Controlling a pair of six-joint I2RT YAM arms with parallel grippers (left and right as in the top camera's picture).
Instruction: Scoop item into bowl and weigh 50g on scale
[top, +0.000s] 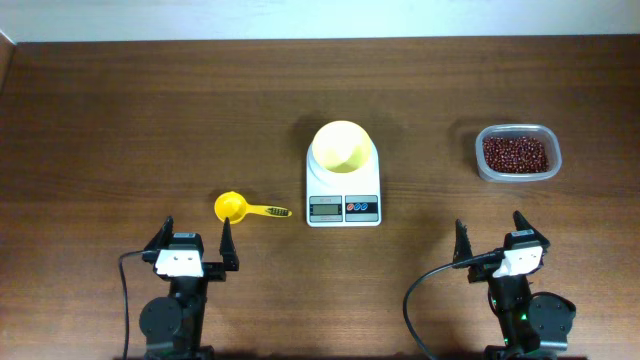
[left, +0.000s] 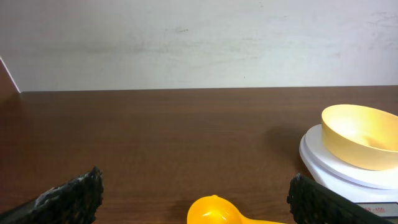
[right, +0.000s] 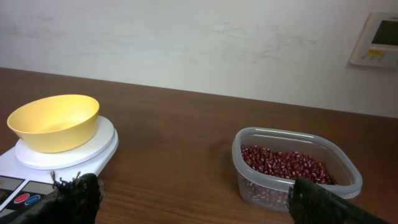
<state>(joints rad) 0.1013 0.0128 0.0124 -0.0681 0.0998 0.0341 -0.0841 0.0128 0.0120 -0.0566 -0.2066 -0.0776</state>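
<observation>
Reddish-brown beans (top: 516, 153) lie in a clear plastic tub (top: 518, 127) on the right side of the wooden table (top: 150, 120), well apart from everything else. From the right wrist we see them (right: 283, 165) heaped low inside the tub (right: 261, 190), below its rim.

Near the middle of the table a pale-yellow bowl (top: 342, 147) sits upright on the round plate of a white scale (top: 343, 185), its inside plain yellow. The scale's grey display and its red and blue buttons face the arms; we cannot read the display, as it is too small.

To the left of the scale, close but not touching it, a bright-yellow scoop (top: 240, 208) lies flat with its handle pointing toward the scale.

Nearer to us, the left gripper (top: 197, 228) hangs just short of the scoop with its fingers spread wide and nothing between them. The right gripper (top: 489, 222) hangs between the scale and the tub, nearer the table's front edge, equally released and bare. A black cable (top: 125, 300) loops from the left gripper.

A pale wall (left: 186, 43) rises behind the far edge.
</observation>
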